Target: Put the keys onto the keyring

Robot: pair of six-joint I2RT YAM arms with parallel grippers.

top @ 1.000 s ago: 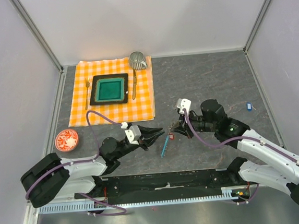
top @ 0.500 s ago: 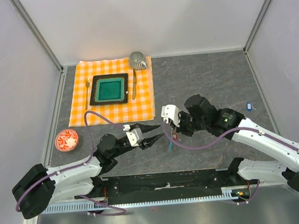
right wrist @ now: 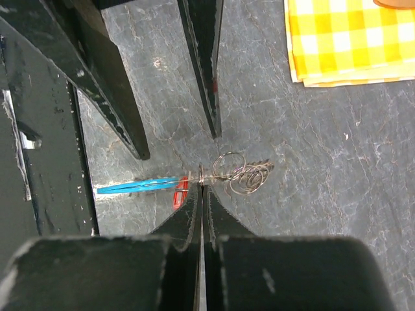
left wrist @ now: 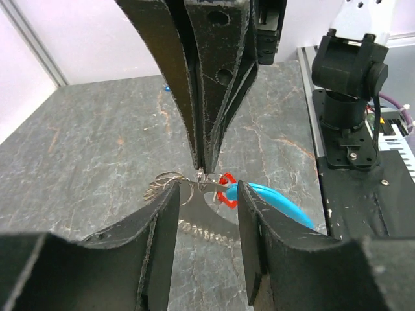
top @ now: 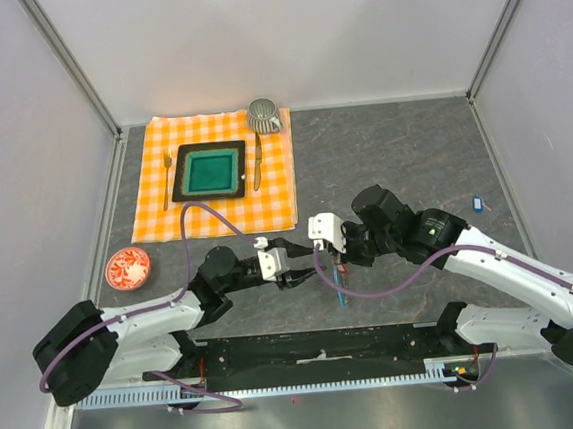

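My right gripper (top: 337,260) (right wrist: 201,184) is shut on a thin metal ring of the keyring (right wrist: 220,170), holding it well above the grey table. From that ring hang the light-blue strip (right wrist: 139,186) (top: 340,290), the red key (right wrist: 182,193) (left wrist: 225,188) and a bunch of small silver rings (right wrist: 245,178). My left gripper (top: 306,269) (left wrist: 207,194) is open, its fingers just short of the hanging coil (left wrist: 201,230), not touching it. The dark blue key (top: 477,202) lies far right on the table.
An orange checked cloth (top: 155,201) at the back left bears a green plate (top: 210,171), fork, knife and a cup (top: 264,114). A red-patterned saucer (top: 128,269) sits at the left. A black rail (top: 318,347) runs along the near edge.
My right gripper has turned almost on the spot with the keyring, the blue strip shifting with it. My left gripper has reached right until its open fingers are just short of the keyring.
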